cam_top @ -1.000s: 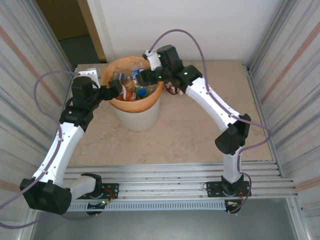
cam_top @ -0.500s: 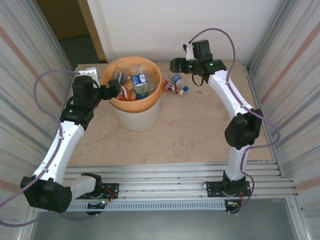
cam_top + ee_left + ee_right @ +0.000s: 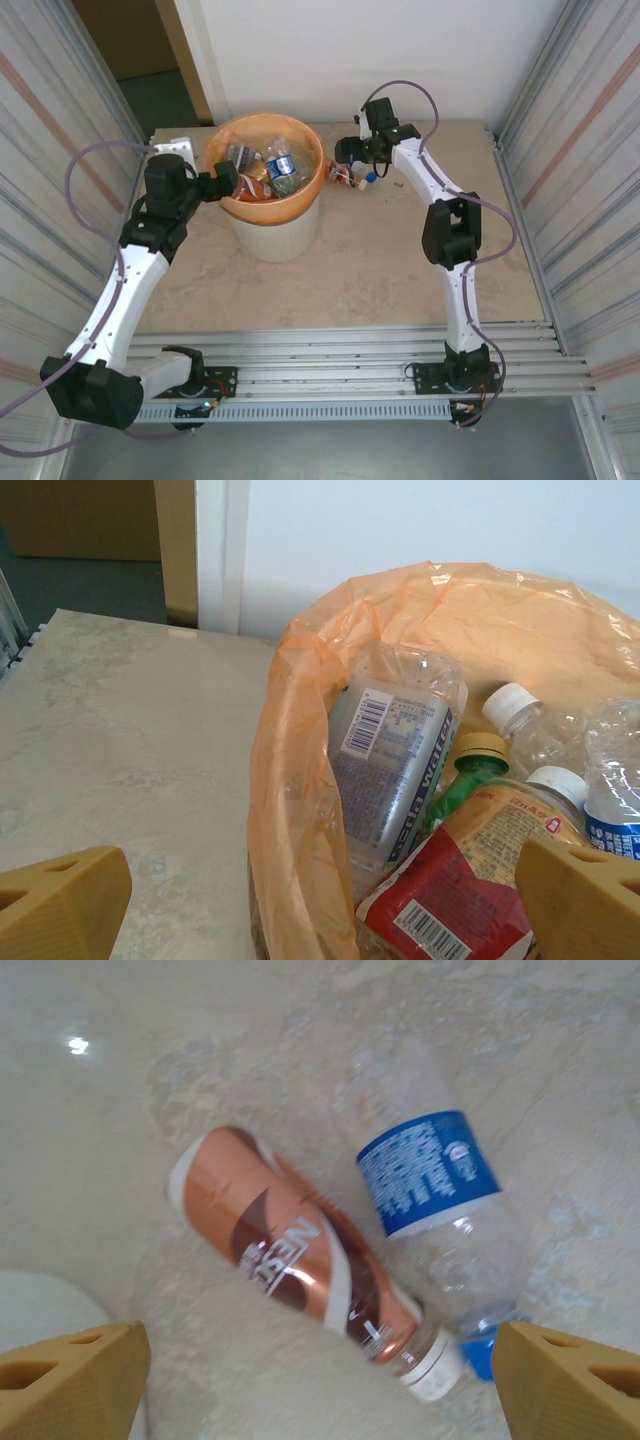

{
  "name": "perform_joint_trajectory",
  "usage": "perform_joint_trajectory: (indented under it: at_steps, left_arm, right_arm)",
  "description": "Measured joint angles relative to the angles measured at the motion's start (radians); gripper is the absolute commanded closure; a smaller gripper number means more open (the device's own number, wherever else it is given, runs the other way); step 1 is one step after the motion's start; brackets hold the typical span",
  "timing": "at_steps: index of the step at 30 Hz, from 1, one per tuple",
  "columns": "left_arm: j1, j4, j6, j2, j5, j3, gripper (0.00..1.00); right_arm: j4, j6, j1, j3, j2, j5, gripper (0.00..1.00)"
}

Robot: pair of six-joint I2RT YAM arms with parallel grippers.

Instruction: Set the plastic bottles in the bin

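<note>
— What's on the table (image 3: 380, 260)?
— A copper-labelled bottle (image 3: 290, 1250), white cap, touching a clear blue-labelled bottle (image 3: 430, 1170), near the far edge, right of the bin (image 3: 300, 195).
— Right gripper (image 3: 315, 1370)?
— Just above them, jaws spread wide, empty.

Both arms reach forward, bent at the elbow, the left claw (image 3: 228, 181) and right claw (image 3: 347, 152) each with jaws spread wide.

Orange-lined bin (image 3: 272, 238) holds bottles (image 3: 395, 760) — brown bottle (image 3: 290, 1250), blue-labelled bottle (image 3: 430, 1175) lie beside.
</note>
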Motion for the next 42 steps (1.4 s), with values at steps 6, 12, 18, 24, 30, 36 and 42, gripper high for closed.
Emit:
perform_joint_trajectory:
  at_steps: [6, 12, 18, 24, 30, 36, 42]
  left_arm:
    - [-0.004, -0.009, 0.003, -0.026, 0.0, -0.011, 0.01]
    - [-0.004, -0.004, 0.002, -0.059, -0.001, -0.039, 0.01]
    - [-0.004, 0.013, -0.001, -0.105, -0.021, -0.074, 0.01]
    - [-0.004, 0.028, -0.003, -0.115, -0.034, -0.076, 0.01]
    - [-0.004, 0.042, -0.009, -0.114, -0.034, -0.076, 0.01]
    - [-0.003, 0.043, -0.015, -0.113, -0.034, -0.076, 0.01]
    - [0.001, 0.042, -0.021, -0.102, -0.032, -0.076, 0.01]
  right_arm:
    - [-0.005, -0.034, -0.021, 0.123, 0.111, 0.021, 0.07]
    - [-0.004, -0.076, -0.037, 0.181, 0.193, 0.019, 0.05]
    - [-0.002, -0.106, -0.041, 0.236, 0.248, 0.011, 0.05]
    - [0.0, -0.113, -0.046, 0.275, 0.282, -0.011, 0.14]
    - [0.002, -0.124, -0.055, 0.294, 0.32, -0.024, 0.23]
    - [0.002, -0.126, -0.065, 0.294, 0.336, -0.029, 0.26]
    - [0.002, -0.114, -0.079, 0.298, 0.343, -0.033, 0.3]
